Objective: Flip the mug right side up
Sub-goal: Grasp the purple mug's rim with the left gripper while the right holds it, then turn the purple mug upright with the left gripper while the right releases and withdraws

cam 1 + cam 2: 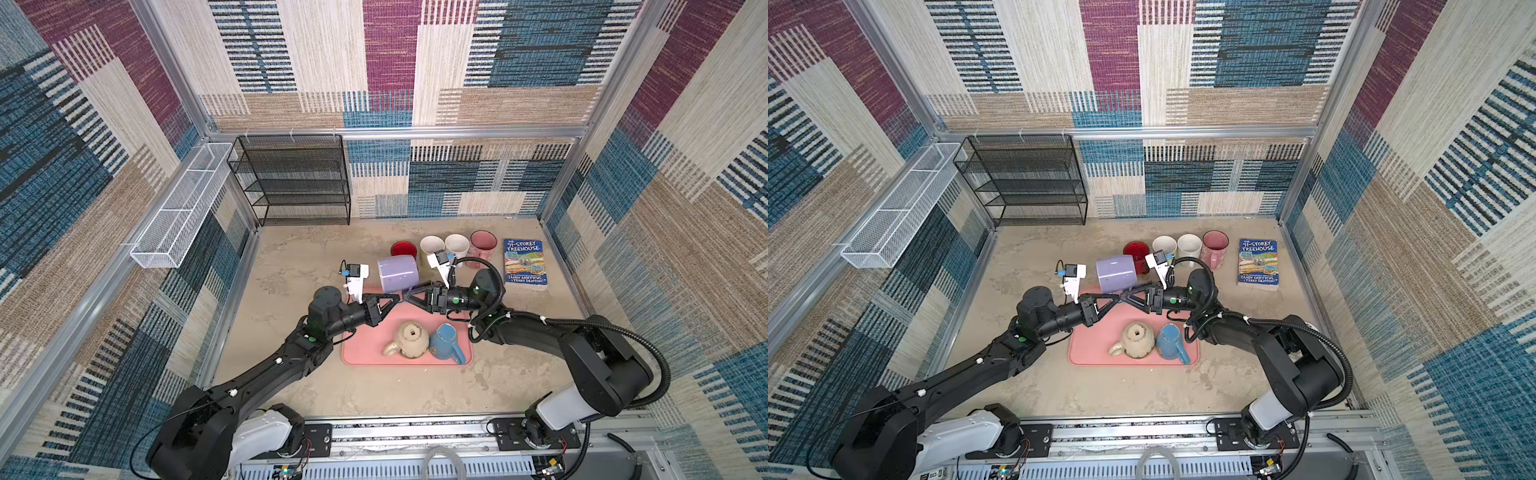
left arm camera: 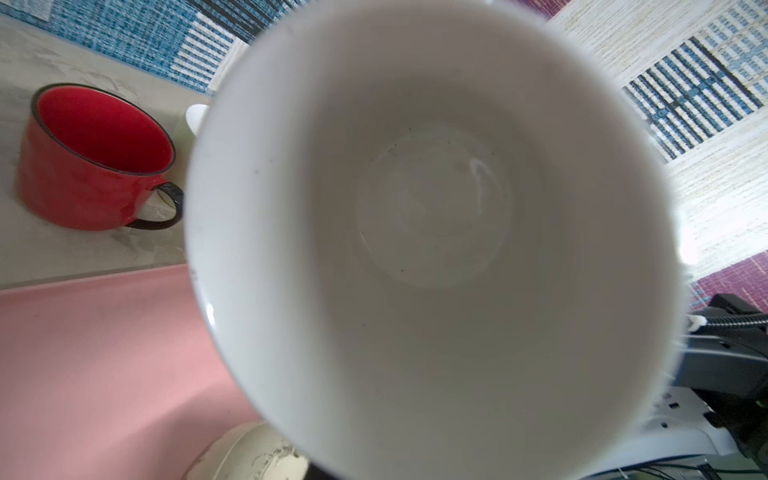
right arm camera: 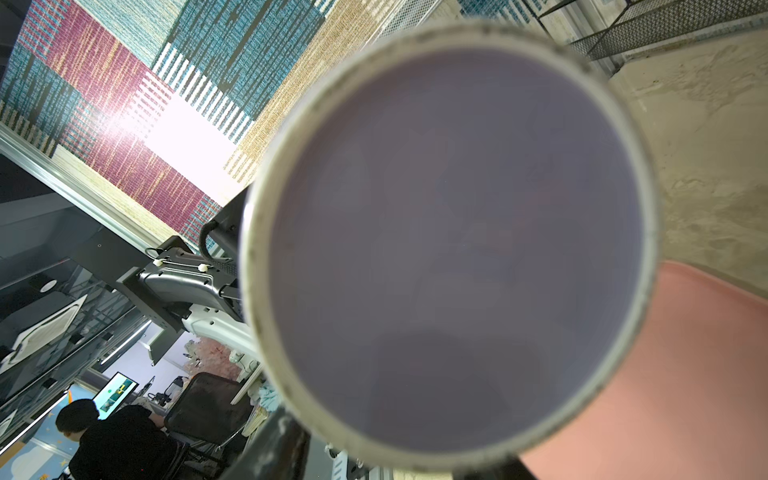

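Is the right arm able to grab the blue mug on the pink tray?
Probably yes. The blue mug sits on the pink tray near the right gripper, with nothing between them. It would first have to back away from the purple mug.

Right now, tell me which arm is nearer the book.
Right. The right arm bends close beside the book; the left arm lies beyond the purple mug and pink tray, far from it.
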`<move>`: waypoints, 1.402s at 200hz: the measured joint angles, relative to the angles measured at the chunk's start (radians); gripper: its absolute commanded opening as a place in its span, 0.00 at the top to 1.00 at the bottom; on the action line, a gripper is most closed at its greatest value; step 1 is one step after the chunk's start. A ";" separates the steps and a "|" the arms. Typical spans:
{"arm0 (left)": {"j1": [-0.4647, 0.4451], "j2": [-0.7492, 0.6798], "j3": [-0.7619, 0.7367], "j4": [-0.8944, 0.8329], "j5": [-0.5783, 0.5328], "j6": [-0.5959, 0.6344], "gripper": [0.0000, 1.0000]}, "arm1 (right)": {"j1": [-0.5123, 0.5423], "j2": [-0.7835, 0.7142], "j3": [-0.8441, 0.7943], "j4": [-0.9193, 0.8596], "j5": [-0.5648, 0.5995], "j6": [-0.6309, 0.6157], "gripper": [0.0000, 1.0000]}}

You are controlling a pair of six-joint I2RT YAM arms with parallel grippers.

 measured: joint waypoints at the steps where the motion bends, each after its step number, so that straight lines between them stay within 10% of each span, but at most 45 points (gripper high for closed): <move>1: 0.001 -0.002 -0.001 -0.002 -0.004 0.001 1.00 | -0.001 0.000 -0.001 -0.002 0.000 -0.002 0.45; 144: 0.016 -0.177 0.148 -0.679 -0.303 0.166 1.00 | -0.012 -0.229 -0.054 -0.377 0.168 -0.298 0.23; 280: 0.044 0.143 0.557 -1.226 -0.589 0.335 1.00 | -0.012 -0.301 -0.124 -0.576 0.431 -0.384 0.22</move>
